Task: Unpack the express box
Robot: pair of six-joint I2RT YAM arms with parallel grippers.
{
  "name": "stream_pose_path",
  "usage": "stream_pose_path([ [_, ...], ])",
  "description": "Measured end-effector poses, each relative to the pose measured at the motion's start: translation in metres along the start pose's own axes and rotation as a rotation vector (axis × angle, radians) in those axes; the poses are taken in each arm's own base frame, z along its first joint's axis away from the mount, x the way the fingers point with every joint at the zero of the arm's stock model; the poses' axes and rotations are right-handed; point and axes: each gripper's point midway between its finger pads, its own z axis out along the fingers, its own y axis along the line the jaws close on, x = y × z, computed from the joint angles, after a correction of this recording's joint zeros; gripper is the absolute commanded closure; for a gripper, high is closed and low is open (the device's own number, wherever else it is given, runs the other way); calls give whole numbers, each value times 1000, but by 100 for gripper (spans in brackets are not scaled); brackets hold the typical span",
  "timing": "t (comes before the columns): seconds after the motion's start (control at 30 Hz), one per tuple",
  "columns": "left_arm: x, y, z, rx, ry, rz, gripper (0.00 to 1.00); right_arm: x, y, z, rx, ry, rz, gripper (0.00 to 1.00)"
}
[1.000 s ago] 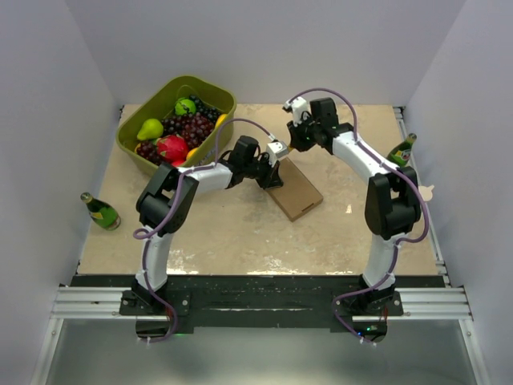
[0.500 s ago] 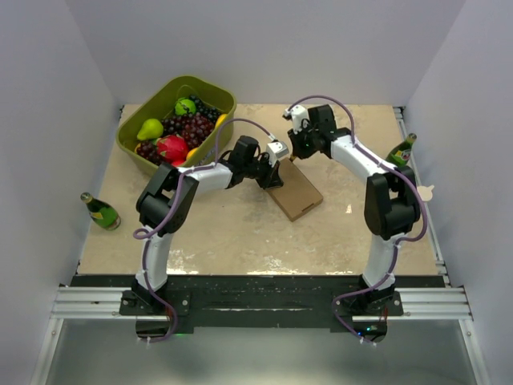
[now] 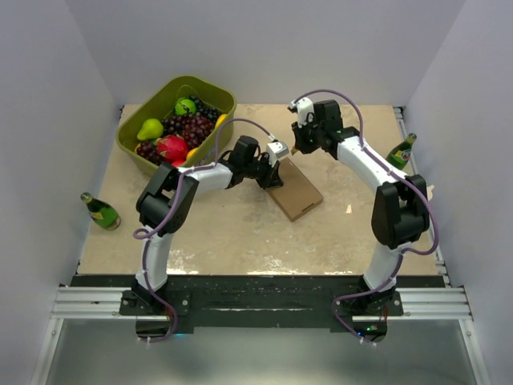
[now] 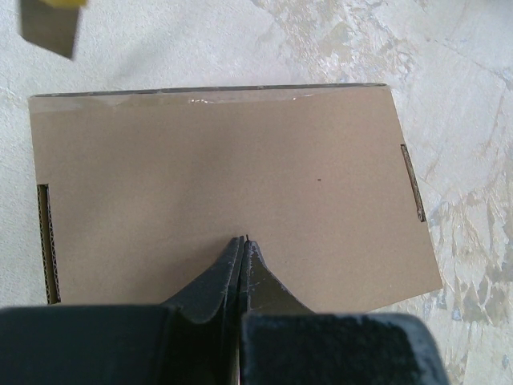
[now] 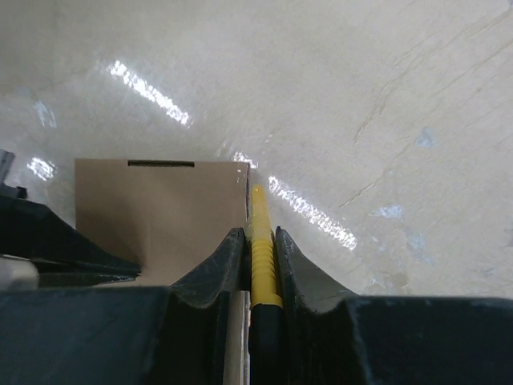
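The express box (image 3: 298, 195) lies flat, long axis far-left to near-right; left fingers (image 4: 220, 277) together, right fingers (image 5: 220, 265) clamp yellow tool (image 5: 262, 249).

The express box (image 4: 224, 168) is brown cardboard, matt and smooth, with a strip of clear glossy tape (image 4: 240, 98) along one edge. The table (image 5: 385, 96) has a pale, stone-like surface that shines under the light. The yellow tool (image 5: 262, 265) looks like ribbed plastic, and the right gripper (image 5: 258, 233) around it is black, matt plastic.
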Motion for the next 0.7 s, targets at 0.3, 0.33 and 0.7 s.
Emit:
stream_pose_path([
  [0.3, 0, 0, 0, 0, 0, 0, 100, -17, -2, -9, 13, -57, 0, 100],
  [0.33, 0, 0, 0, 0, 0, 0, 100, -17, -2, -9, 13, -57, 0, 100],
  [0.7, 0, 0, 0, 0, 0, 0, 100, 1, 4, 10, -6, -5, 5, 100],
])
